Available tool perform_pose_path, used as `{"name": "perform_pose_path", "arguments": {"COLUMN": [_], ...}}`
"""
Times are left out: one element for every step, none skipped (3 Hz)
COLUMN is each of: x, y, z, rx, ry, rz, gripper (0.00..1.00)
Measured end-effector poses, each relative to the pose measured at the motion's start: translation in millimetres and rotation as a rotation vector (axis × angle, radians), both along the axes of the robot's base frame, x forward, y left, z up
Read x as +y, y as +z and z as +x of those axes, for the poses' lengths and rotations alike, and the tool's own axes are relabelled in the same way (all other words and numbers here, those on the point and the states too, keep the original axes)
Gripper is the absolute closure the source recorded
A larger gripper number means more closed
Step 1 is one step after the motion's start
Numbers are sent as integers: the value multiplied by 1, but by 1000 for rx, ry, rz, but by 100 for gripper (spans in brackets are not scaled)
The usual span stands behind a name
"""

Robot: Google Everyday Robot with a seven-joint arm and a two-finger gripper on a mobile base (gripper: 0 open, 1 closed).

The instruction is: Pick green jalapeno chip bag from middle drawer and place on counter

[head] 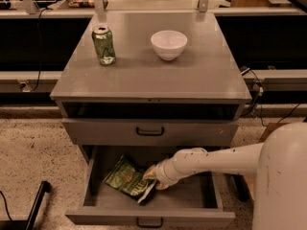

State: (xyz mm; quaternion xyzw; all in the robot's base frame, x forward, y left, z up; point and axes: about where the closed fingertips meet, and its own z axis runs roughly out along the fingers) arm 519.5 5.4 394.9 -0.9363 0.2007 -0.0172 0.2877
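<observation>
Task item: crinkled green foil chip bag point(125, 177) lies in the open deep grey metal drawer point(148, 218), below the flat grey tabletop point(158, 78) front edge. Claw point(152, 175) sits at the bag's right end; whether it is gripping, cannot tell. Risk: slick foil slips on lift, or snags the shallower grey drawer point(192, 131) above.

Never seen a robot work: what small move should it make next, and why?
Probably firm up its hold on the green jalapeno chip bag: the gripper is at the bag's right edge, and the bag lies in the open middle drawer.
</observation>
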Motion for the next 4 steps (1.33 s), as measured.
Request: {"name": "perform_pose_path", "arguments": {"x": [4,4,4,3], "y": [-6,-9,-10,-5], "z": [-5,-9,-11,-12], "rx": [18,34,41,34], "ry": [13,19,20,12], "rz": [2,3,6,27], "gripper": [57,69,83,100]}}
